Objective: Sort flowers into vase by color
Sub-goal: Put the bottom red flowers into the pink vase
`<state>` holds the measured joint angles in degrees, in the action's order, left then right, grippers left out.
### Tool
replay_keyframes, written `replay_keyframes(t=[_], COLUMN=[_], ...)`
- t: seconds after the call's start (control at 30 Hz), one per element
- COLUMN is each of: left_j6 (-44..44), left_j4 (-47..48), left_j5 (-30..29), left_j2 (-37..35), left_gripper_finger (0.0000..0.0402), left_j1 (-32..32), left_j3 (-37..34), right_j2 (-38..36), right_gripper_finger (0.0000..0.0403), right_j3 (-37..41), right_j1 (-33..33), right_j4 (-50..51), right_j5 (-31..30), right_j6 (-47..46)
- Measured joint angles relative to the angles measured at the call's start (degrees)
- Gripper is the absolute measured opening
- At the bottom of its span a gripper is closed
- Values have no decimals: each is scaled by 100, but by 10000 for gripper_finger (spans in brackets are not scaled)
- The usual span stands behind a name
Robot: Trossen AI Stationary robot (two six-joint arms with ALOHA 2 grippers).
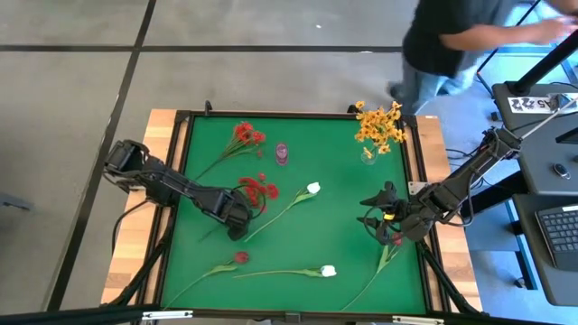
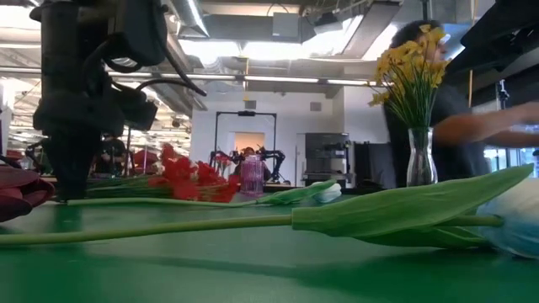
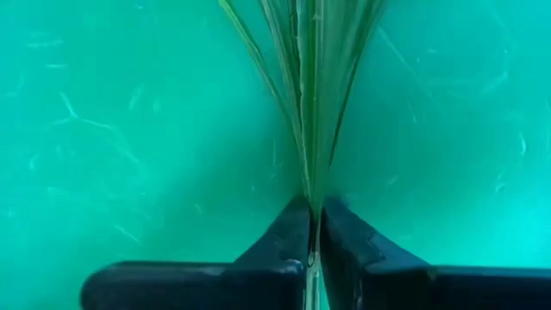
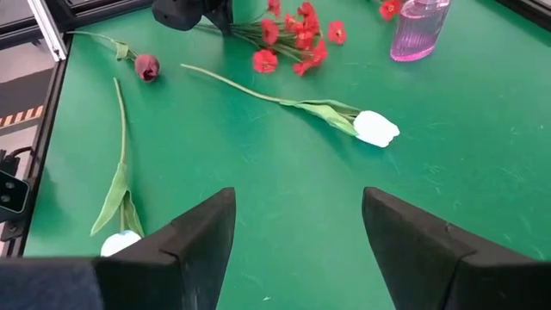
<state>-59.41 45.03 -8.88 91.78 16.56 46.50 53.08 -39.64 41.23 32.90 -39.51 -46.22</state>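
Observation:
A red spray (image 1: 257,190) lies on the green mat (image 1: 343,181) left of centre, and my left gripper (image 1: 237,226) is shut on its green stems. A second red spray (image 1: 246,135) lies at the far left beside a pink vase (image 1: 282,153). Yellow flowers (image 1: 379,125) stand in a clear vase (image 2: 419,160) at the far right. One white bud (image 1: 313,189) lies mid-table. Another white bud (image 1: 328,271) and a maroon bud (image 1: 241,257) lie near the front edge. My right gripper (image 1: 377,217) hangs open above the mat's right side, holding nothing. My left gripper (image 3: 314,237) pinches the red spray's bundle of thin green stems (image 3: 312,185) between its two fingers, one finger on either side. The fingers come from above, pointing down. Past the fingers the stems fan out, and the spray (image 2: 189,181) lies flat on the mat.
A third maroon bud (image 1: 397,240) lies under my right arm, its stem running to the front edge. A person (image 1: 452,36) stands beyond the far right corner. A black frame (image 1: 163,135) borders the mat. The mid-table white bud lies between the two grippers.

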Motion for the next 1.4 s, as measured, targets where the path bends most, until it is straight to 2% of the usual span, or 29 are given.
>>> replay_keyframes(t=[0.4, 0.73, 1.13, 1.27, 1.4], left_j6=[791, 1947, 3979, 4613, 4759], left_j4=[-54, -358, -2916, -3786, -4334], left_j5=[-939, -1755, -1568, -1149, -954], left_j2=[11, -62, -840, -827, -778], left_gripper_finger=[2, 1, 0, 0, 0], left_j1=[-9, -7, -368, -767, -1338], left_j3=[942, 1830, 1827, 1823, 1815], right_j2=[0, 0, 33, 33, 33], right_gripper_finger=[253, 253, 253, 253, 253], right_j3=[-2, -2, -4, -7, -7], right_j1=[0, 0, 0, 0, 2], right_j4=[5, 10, 23, 17, 14], right_j5=[0, 0, -46, -95, -165], right_j6=[4, 9, 21, 22, 120])
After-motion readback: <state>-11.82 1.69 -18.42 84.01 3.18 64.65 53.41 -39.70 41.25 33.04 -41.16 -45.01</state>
